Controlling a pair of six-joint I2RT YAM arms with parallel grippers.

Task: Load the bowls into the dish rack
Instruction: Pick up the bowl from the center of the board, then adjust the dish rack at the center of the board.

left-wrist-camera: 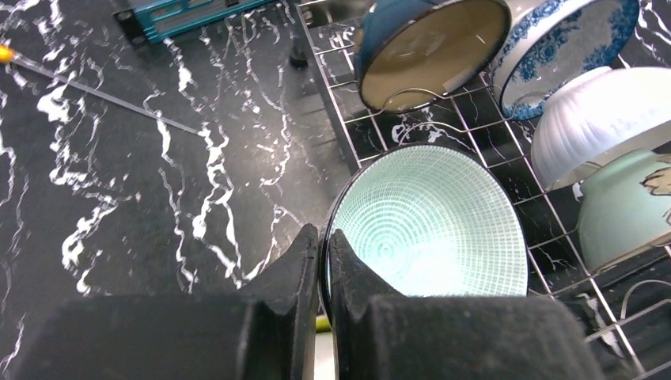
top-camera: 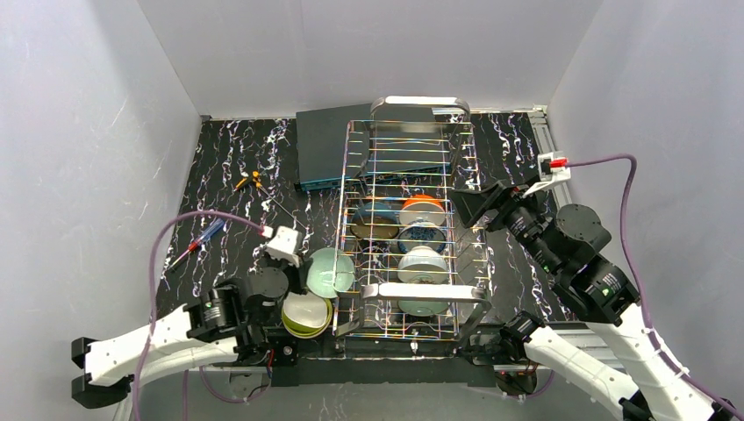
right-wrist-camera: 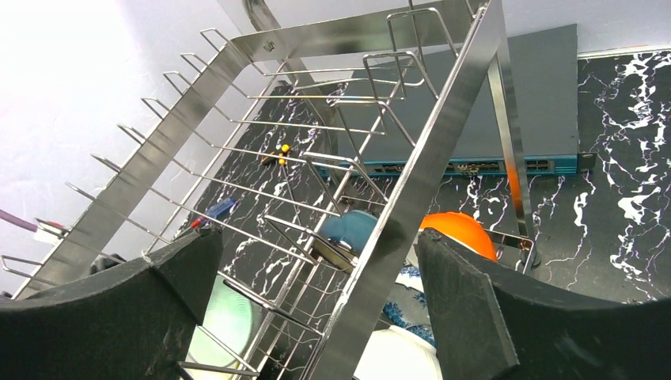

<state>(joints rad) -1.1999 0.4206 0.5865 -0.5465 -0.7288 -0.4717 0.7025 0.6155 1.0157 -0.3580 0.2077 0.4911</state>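
Note:
The steel wire dish rack [top-camera: 411,294] stands mid-table. Several bowls sit in it: a teal one with a beige inside [left-wrist-camera: 431,51], an orange one [top-camera: 422,210], a blue-patterned one [left-wrist-camera: 566,47], a white ribbed one [left-wrist-camera: 601,119] and a pale green one [left-wrist-camera: 625,210]. My left gripper [left-wrist-camera: 323,237] is shut on the rim of another pale green bowl [left-wrist-camera: 435,226], held on edge at the rack's left side. A lime-yellow bowl [top-camera: 307,314] rests on the table below it. My right gripper [right-wrist-camera: 316,237] is open astride the rack's right rail [right-wrist-camera: 403,214].
A flat dark-teal box [top-camera: 329,145] lies behind the rack's far left corner. A red-and-blue screwdriver [top-camera: 200,241] and a yellow-handled tool [top-camera: 248,182] lie on the black marbled table [top-camera: 228,158] to the left. Grey walls close in on three sides.

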